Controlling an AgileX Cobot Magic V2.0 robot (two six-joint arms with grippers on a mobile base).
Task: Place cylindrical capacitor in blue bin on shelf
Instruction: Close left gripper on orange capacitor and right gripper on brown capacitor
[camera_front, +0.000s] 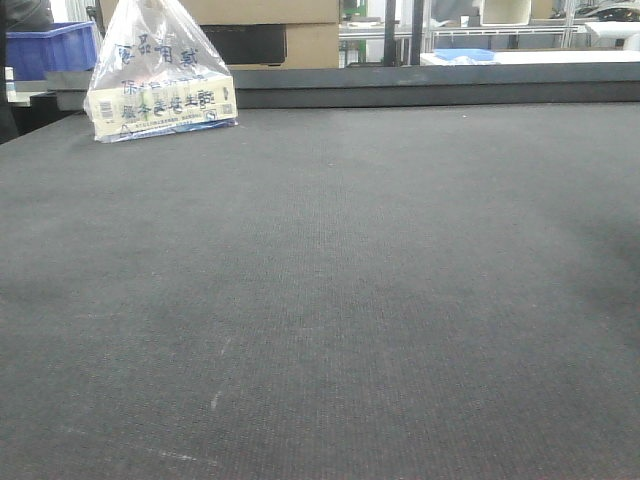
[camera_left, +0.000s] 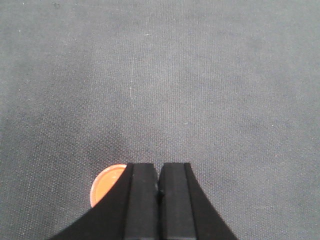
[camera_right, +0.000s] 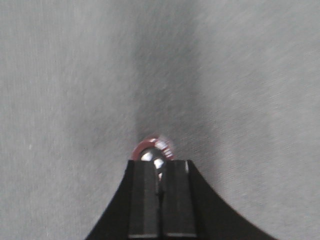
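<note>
Right end effector (camera_right: 161, 166) is closed, empty, by the cylindrical capacitor (camera_right: 151, 149), whose shiny, red-rimmed end pokes just past its tips, on the bench (camera_right: 75, 75). Likely light, rigid, slippery; grip the barrel. Left end effector (camera_left: 158, 171) closed, empty. Far blue bin (camera_front: 50, 50): contents hidden

Blue Chinese characters on plastic bag (camera_front: 160, 70); blurred, seemingly mirrored, not legible.

The right gripper (camera_right: 160, 166) hides most of the blurred capacitor (camera_right: 150, 149)
</note>
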